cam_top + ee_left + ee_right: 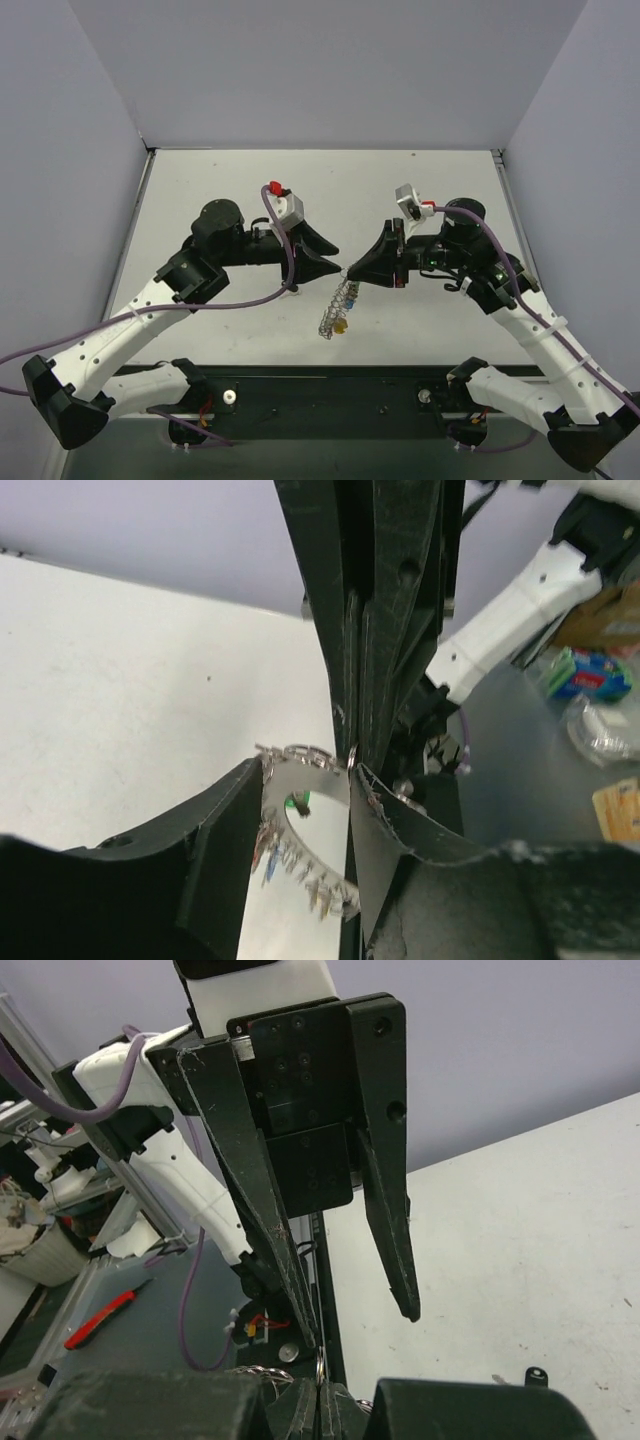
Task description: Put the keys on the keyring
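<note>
Plain white tabletop (250, 190) with grey walls (330, 70) round it, and purple cables (240, 303) looping off both my arms. My right claw (353, 272) is pressed together on the top edge of the big silvery bumpy-rimmed metal keyring (336, 308), which dangles from the tips. From above, its long axis runs 1 o'clock to 7 o'clock, nearly edge-on. My left claw (338, 260) is spread wide, one finger on each side of the ring, crowding my right claw's tips. Can't tell if it's touching anything. Tiny coloured-head keys (290, 865) hang along the lower rim. I can make out blue, yellow and green; the rest is blurry. My left fingers cut off the ring's sides in the left wrist view, and the right wrist view only catches a sliver.
</note>
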Available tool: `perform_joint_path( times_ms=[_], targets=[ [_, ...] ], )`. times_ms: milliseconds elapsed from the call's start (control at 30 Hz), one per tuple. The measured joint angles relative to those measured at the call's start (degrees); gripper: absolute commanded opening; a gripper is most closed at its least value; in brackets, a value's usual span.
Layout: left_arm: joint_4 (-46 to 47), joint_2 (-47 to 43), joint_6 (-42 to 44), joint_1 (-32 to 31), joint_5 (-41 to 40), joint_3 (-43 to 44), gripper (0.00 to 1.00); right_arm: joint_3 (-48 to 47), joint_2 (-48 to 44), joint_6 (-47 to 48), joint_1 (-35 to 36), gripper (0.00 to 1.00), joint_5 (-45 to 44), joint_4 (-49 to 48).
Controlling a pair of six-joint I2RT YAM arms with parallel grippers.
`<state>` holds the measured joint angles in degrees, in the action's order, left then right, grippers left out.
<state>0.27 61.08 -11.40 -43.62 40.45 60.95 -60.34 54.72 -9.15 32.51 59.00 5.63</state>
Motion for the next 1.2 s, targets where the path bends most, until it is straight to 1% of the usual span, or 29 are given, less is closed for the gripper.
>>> perform_joint_path(
  times_ms=[133, 267, 500, 667, 700, 833, 867, 900, 933, 967, 1167, 1200],
  targets=[
    [-8.48, 1.95, 4.68, -0.96, 1.62, 4.37, 0.55, -3.67, 0.96, 4.02, 0.17, 0.00, 0.02, 5.95],
    [-13.90, 2.86, 7.87, -1.70, 3.15, 6.86, 0.56, -7.13, 2.71, 8.55, 0.17, 0.00, -0.11, 11.96],
    [-18.38, 4.44, 10.67, -2.43, 5.29, 8.22, 0.54, -8.96, 4.68, 12.92, 0.37, 0.00, -1.53, 19.04],
    [-19.26, 6.27, 11.69, -3.80, 5.25, 9.40, 0.49, -9.35, 4.94, 13.99, 1.49, 0.00, -1.79, 20.41],
    [-19.34, 6.82, 11.91, -4.24, 5.20, 9.73, 0.47, -9.44, 4.94, 14.05, 1.73, 0.00, -1.79, 20.57],
    [-19.41, 8.57, 12.13, -5.25, 5.01, 10.43, 0.31, -9.64, 4.96, 14.67, 2.12, 0.00, -1.84, 21.20],
    [-19.50, 8.98, 12.15, -5.42, 5.03, 10.67, 0.21, -9.64, 4.96, 14.84, 2.14, 0.00, -2.03, 21.53],
    [-19.80, 9.29, 12.26, -5.49, 5.05, 10.95, 0.14, -9.64, 4.96, 14.99, 2.08, 0.00, -2.34, 21.73],
    [-20.37, 9.57, 12.39, -5.49, 5.01, 11.28, 0.05, -9.64, 4.96, 15.17, 2.05, 0.00, -2.64, 22.01],
    [-21.31, 9.73, 12.85, -5.44, 4.52, 11.54, 0.00, -9.66, 4.90, 15.23, 2.01, 0.00, -2.64, 22.49],
    [-23.23, 10.93, 13.86, -5.53, 4.28, 13.27, 0.00, -9.66, 4.52, 15.52, 2.03, 0.00, -3.98, 23.12],
    [-23.26, 10.93, 14.05, -5.73, 3.82, 13.27, 0.00, -9.66, 4.46, 15.52, 2.03, 0.02, -4.26, 23.21]
  ],
)
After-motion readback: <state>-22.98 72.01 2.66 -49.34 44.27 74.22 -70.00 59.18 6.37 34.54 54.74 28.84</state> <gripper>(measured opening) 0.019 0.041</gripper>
